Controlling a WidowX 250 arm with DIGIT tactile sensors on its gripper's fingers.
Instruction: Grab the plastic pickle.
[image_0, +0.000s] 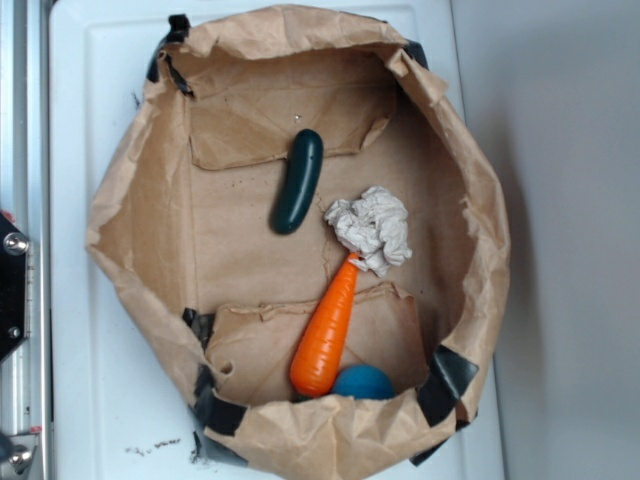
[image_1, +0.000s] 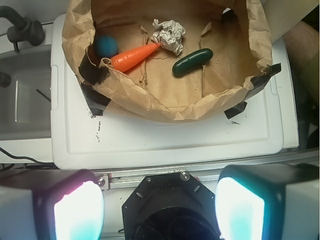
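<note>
We see a brown paper bag (image_0: 130, 200), its walls rolled down into a low open basin and patched with black tape (image_0: 452, 378), sitting on a white plastic lid (image_0: 90, 100). We take the crumpled white paper wad (image_0: 371, 229) near the middle of the bag floor as our landmark.

In the exterior view the plastic pickle (image_0: 298, 181) lies just to the left of the wad and a little above it, apart from it, flat on the bag floor with its long axis close to vertical in the frame. Nothing touches it. The orange carrot (image_0: 328, 334) stretches down and left from the wad, its narrow tip touching the wad's lower edge. The blue ball (image_0: 362, 382) sits below the wad, against the carrot's thick end and close to the bag's near wall.

In the wrist view the same layout is turned around: the pickle (image_1: 192, 62) is to the lower right of the wad (image_1: 169, 35), the carrot (image_1: 134, 57) runs off to its left, and the ball (image_1: 106, 46) lies beyond that.

Our gripper (image_1: 160, 207) hangs outside the bag, over the lid's edge, well apart from the wad and the pickle. Its two fingers (image_1: 240, 205) stand spread wide at the bottom corners of the wrist view, and there is nothing between them
</note>
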